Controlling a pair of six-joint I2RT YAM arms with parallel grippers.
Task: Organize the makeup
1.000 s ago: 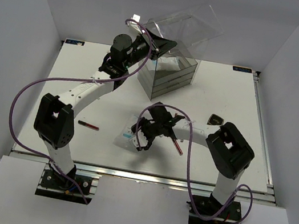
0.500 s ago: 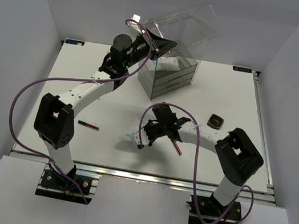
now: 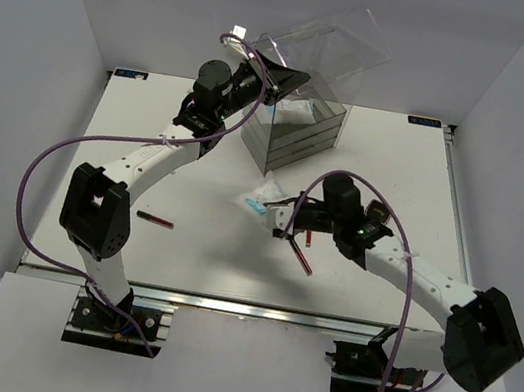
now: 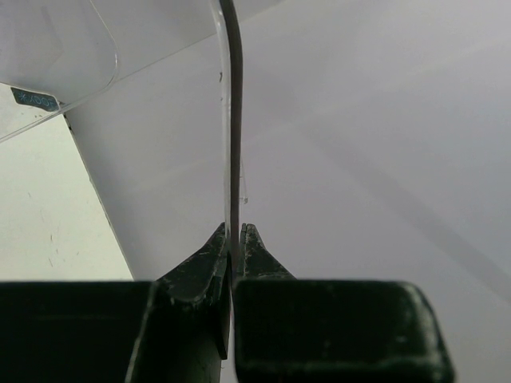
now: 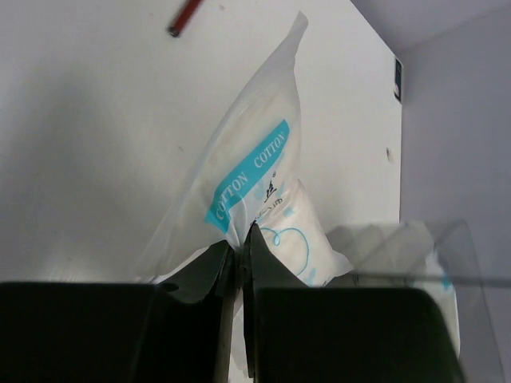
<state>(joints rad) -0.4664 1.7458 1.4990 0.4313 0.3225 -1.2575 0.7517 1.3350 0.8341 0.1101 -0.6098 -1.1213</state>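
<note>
My right gripper is shut on a white packet of cotton pads with blue print, holding it off the table just in front of the clear drawer box. In the right wrist view the packet hangs pinched between the fingertips of that gripper. One red and black pencil lies at the left and another under the right arm. A black compact peeks out behind the right arm. My left gripper is shut on the box's clear lid, holding it raised.
The drawer box stands at the back middle of the white table with its lid tilted up and back. A corner of the box shows at the right of the right wrist view. Grey walls close in three sides.
My right gripper shut on the cotton packet near the table's front middle, lifted it, and carried it back and right toward the box. The left arm stayed still.
</note>
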